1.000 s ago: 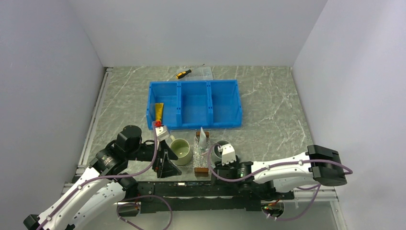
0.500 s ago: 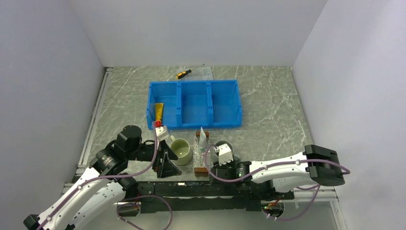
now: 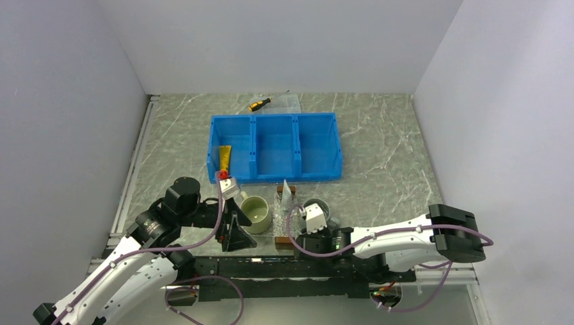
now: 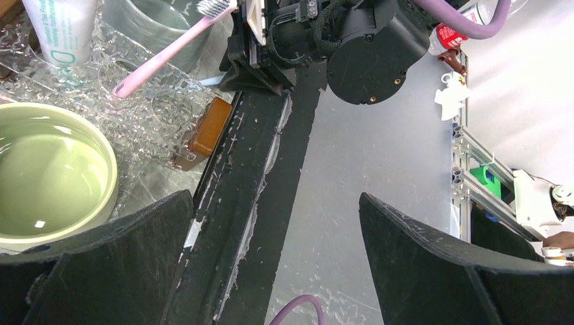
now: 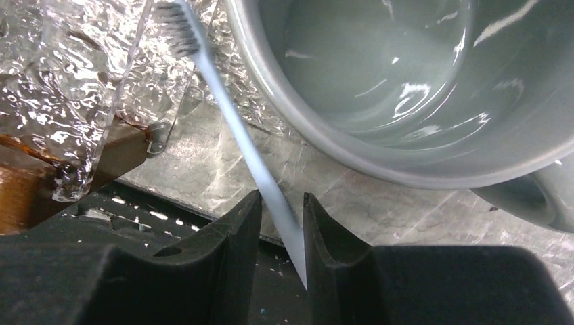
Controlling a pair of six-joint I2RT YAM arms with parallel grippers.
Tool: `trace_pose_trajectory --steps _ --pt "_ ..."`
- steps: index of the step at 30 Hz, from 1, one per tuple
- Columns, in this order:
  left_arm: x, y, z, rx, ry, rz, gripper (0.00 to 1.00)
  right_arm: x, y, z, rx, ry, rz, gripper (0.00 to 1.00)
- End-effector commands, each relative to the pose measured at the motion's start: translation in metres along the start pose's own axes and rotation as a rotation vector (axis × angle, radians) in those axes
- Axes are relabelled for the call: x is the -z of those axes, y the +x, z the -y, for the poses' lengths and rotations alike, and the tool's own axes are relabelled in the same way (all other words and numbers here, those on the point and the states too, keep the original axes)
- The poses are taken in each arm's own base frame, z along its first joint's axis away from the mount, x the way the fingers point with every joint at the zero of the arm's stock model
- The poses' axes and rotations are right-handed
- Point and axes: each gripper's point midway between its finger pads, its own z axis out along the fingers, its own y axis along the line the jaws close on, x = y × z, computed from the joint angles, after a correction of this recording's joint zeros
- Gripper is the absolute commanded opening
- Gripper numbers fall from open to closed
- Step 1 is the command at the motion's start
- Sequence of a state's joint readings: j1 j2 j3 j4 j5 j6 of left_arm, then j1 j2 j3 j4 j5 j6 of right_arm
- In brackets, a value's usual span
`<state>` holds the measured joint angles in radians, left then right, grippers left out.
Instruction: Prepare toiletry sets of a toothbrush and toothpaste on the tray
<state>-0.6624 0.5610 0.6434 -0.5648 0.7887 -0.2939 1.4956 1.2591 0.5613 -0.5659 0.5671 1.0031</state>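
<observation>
The right gripper [image 5: 281, 203] is closing around the thin pale toothbrush's handle. Its bristles overlie the clear wood-handled tray [image 5: 81, 81], beside a half-cropped grey mug [image 5: 379, 68]. The left gripper [image 4: 274, 203] gapes wide, empty.

The tray [image 3: 284, 227] was set near the front edge of the table [image 3: 386, 156], between two mugs: one mug [image 3: 257, 212] just to its left, the other mug [image 3: 322, 203] just to its right. The toothpaste [image 3: 287, 192] was seen on the tray's far end. The toothbrush [image 4: 162, 57] was seen slantwise along the tray's right edge, beside the other mug. Behind them a bin [image 3: 318, 157] was placed, a tube [image 3: 224, 158] in its left compartment, a screwdriver [image 3: 259, 104] behind it.
</observation>
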Motion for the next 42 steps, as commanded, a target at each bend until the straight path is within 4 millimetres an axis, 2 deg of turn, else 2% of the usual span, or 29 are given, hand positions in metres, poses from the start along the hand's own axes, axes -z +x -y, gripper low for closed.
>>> trace_pose_trajectory --steps 1,11,18,31,36,42 --pt "0.001 -0.009 0.006 -0.027 0.022 0.025 0.99 0.005 -0.004 -0.009 -0.017 -0.021 -0.014 0.30" --pt "0.001 -0.009 0.006 -0.026 0.023 0.026 0.99 0.011 0.003 -0.008 -0.010 -0.027 -0.060 0.19" --pt "0.001 -0.010 0.005 -0.027 0.016 0.030 1.00 0.016 0.001 -0.008 -0.001 -0.033 -0.064 0.01" --pt "0.004 -0.013 -0.002 -0.021 -0.045 0.051 0.99 0.044 -0.009 -0.008 0.030 -0.106 -0.080 0.00" --pt "0.006 -0.018 -0.005 -0.011 -0.082 0.058 0.99 0.064 -0.012 -0.008 0.043 -0.170 -0.101 0.00" --pt "0.007 -0.029 -0.005 -0.009 -0.095 0.106 0.99 0.095 -0.028 -0.008 0.036 -0.271 -0.068 0.00"
